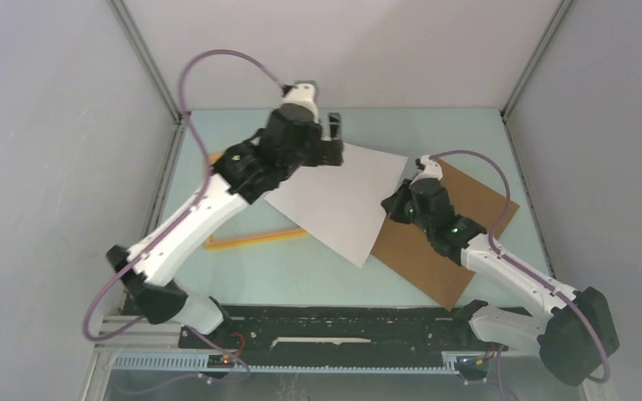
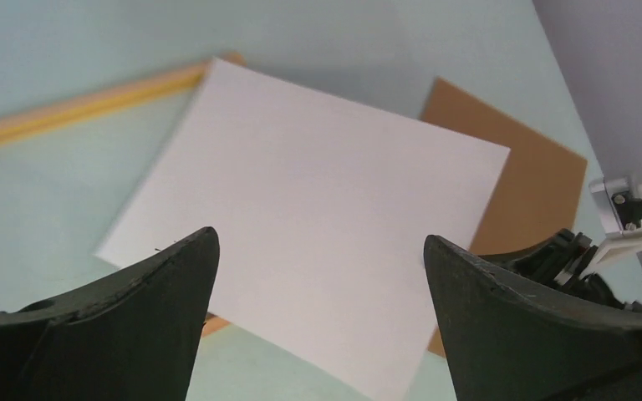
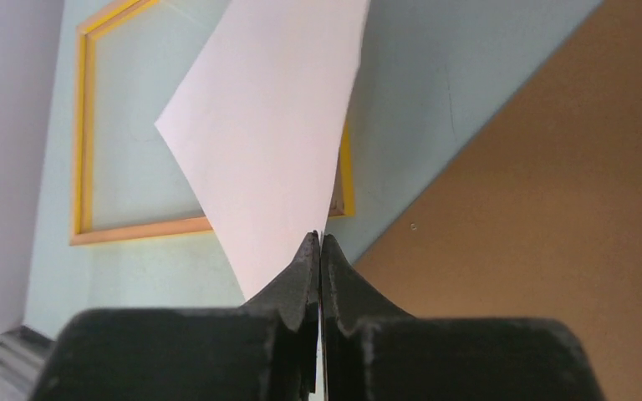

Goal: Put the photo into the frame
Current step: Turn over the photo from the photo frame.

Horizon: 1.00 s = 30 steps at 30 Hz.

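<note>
- Right pincer (image 3: pixel 319 251): black fingers are pressed together and clamped on the edge of the photo (image 1: pixel 343 200), a thin rectangular sheet with its plain white back facing up.
- Grip location: from overhead, the hold is on the photo's right-hand long edge, about midway along. The sheet extends away from this pincer toward the left and far side.
- Photo position: it sits diagonally at mid-desk.
  - Its left part is over the right side of the frame (image 1: pixel 255 239), a large rectangle with a thin yellow-orange wooden rim and a clear pane.
  - Its right edge overlaps the left edge of the flat brown backing board (image 1: pixel 460 242).
- Photo attitude: in the right wrist view the sheet stands edge-on between the fingers and fans out over the frame's near corner. I cannot tell whether its far end rests on the frame.
- Left pincer (image 1: pixel 334 140): fingers are spread wide and hold nothing. It is moving fast, high above the desk and clear of the photo.
- Left wrist view: the white sheet shows in the gap between the two dark fingers, beyond them. No contact is visible.
- Frame: flat on the pale blue-green desk (image 1: pixel 318 280), left of centre, partly hidden by the left arm.
- Backing board: flat on the desk at the right, beneath the right arm.
</note>
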### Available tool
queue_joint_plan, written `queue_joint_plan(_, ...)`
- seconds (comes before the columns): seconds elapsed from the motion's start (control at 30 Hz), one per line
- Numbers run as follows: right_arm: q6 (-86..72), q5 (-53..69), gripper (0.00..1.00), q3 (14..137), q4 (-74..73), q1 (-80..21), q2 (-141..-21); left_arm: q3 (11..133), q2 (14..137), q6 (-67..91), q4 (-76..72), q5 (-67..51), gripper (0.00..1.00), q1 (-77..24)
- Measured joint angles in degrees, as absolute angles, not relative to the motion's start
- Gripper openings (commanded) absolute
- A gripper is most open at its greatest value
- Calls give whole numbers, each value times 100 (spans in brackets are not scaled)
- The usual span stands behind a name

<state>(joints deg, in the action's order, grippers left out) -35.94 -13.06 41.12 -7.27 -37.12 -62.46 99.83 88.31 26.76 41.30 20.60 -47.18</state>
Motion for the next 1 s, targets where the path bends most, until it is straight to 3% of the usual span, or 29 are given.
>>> queue_joint_plan(0.2, -3391, 827, 0, 4110, -519, -2322, -6497, 9712, 7533, 2097, 4436, 2873, 100, -4403)
queue_joint_plan(0.4, -2978, 2617, 0, 5068, -834, -1470, -7887, 9019, 6429, 1800, 4746, 3540, 100, -4340)
queue_joint_plan(0.6, -2292, 3787, 0, 6764, -1350, -1247, -9347, 8460, 5865, 1684, 4834, 3865, 100, -4300)
queue_joint_plan(1.0, -1299, 4869, 0, 9900, -2209, -1533, -11867, 7830, 5787, 1699, 4799, 3754, 100, -4294)
